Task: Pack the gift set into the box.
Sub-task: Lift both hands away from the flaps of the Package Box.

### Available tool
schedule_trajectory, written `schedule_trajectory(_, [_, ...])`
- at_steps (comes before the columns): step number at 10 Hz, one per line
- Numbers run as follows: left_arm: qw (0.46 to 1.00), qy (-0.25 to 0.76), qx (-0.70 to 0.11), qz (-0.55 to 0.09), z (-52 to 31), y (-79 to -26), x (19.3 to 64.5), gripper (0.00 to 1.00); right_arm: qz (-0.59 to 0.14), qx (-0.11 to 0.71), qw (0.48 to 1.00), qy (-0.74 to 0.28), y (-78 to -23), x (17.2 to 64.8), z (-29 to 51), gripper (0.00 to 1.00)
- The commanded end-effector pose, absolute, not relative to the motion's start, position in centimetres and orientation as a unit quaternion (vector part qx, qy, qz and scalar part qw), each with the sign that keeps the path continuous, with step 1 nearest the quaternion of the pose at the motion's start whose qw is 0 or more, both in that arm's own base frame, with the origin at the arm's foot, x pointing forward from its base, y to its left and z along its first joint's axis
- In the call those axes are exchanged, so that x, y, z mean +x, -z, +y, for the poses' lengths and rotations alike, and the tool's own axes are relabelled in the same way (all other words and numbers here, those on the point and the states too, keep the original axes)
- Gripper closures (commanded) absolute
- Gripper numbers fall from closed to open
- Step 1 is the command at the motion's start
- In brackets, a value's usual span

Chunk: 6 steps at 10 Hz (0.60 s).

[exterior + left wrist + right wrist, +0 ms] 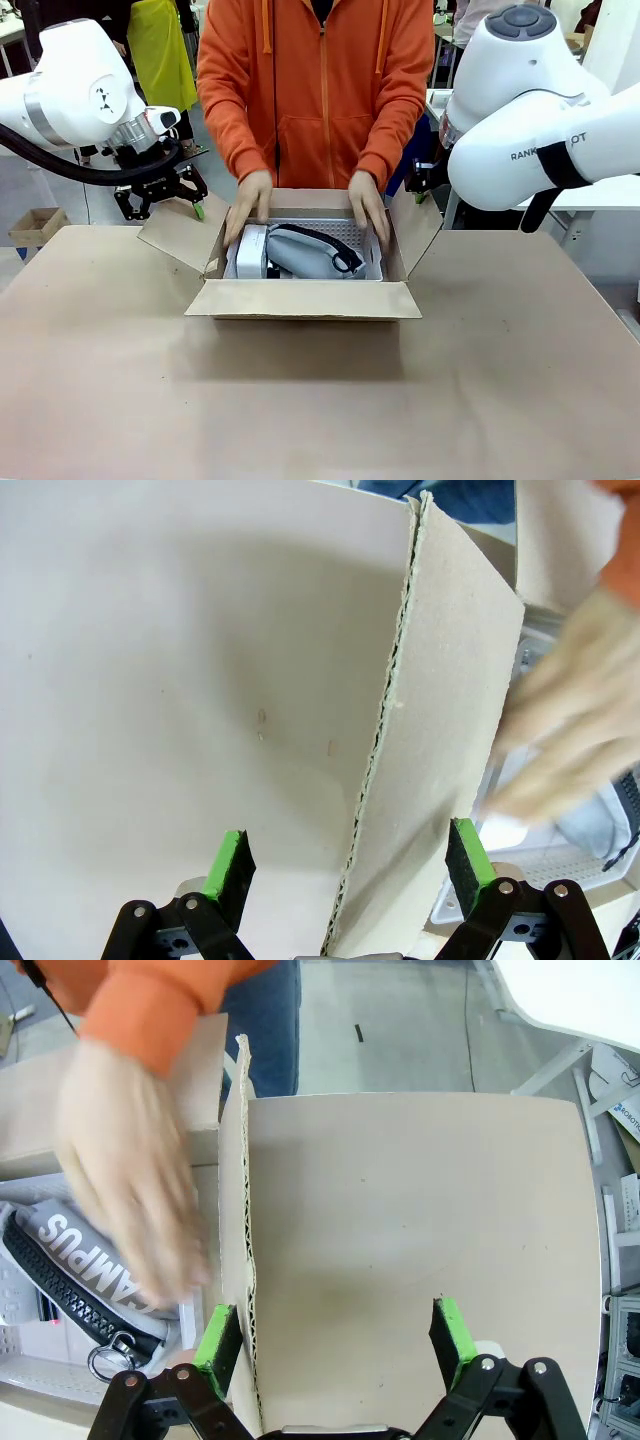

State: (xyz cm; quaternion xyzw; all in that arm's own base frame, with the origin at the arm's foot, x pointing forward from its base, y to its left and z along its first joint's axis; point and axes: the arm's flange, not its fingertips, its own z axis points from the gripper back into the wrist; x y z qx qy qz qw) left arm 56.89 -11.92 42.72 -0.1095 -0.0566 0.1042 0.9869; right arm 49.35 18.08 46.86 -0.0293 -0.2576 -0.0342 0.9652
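We count one box [300, 298], open at the middle of the table [500, 380], with four flaps spread: one folded down toward us, one slanting up at each side, and one at the far side by the person. Inside it lies the gift set, in three pieces that we can tell apart: one white rectangular piece [250, 250] at the robot's left end, one grey pouch [305, 250] with one black strap just beside it, and one perforated tray liner [350, 230] beneath them. The person's two hands reach into the box, the right hand [248, 205] by the white piece and the left hand [368, 208] at the opposite end. Of the two grippers, the left gripper [348, 860] holds its two green pads [228, 865] spread wide, gripping nothing, with a side flap's edge running between them. The right gripper [334, 1342] is likewise spread and empty, one pad just beside the other side flap's edge.
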Motion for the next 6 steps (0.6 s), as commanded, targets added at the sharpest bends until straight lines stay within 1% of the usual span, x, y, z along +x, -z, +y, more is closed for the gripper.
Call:
schedule_trajectory(1, [0.987, -0.111, -0.104, -0.058, -11.9, -43.0, 56.8, 0.00, -0.266, -0.037, 0.962, 0.047, -46.8, 49.7, 18.4, 0.00])
schedule_trajectory(2, [0.987, -0.104, -0.110, -0.057, -11.9, -42.7, 56.9, 0.00, -0.258, -0.029, 0.965, 0.034, -46.9, 49.4, 18.1, 0.00])
schedule_trajectory(3, [0.975, -0.075, -0.206, -0.035, -10.2, -45.6, 56.7, 0.00, -0.274, 0.050, 0.961, 0.005, -49.9, 48.5, 16.6, 0.00])
schedule_trajectory(4, [0.945, -0.050, -0.321, -0.028, -6.7, -49.1, 56.0, 0.00, -0.298, 0.172, 0.939, -0.005, -54.1, 46.6, 13.1, 0.00])
schedule_trajectory(5, [0.909, -0.029, -0.416, -0.005, -3.0, -50.9, 55.4, 0.00, -0.294, 0.264, 0.919, -0.014, -56.4, 45.1, 9.4, 0.00])
schedule_trajectory(6, [0.878, 0.041, -0.475, 0.042, 0.5, -51.1, 55.2, 0.00, -0.297, 0.371, 0.880, 0.007, -57.4, 43.8, 5.4, 0.00])
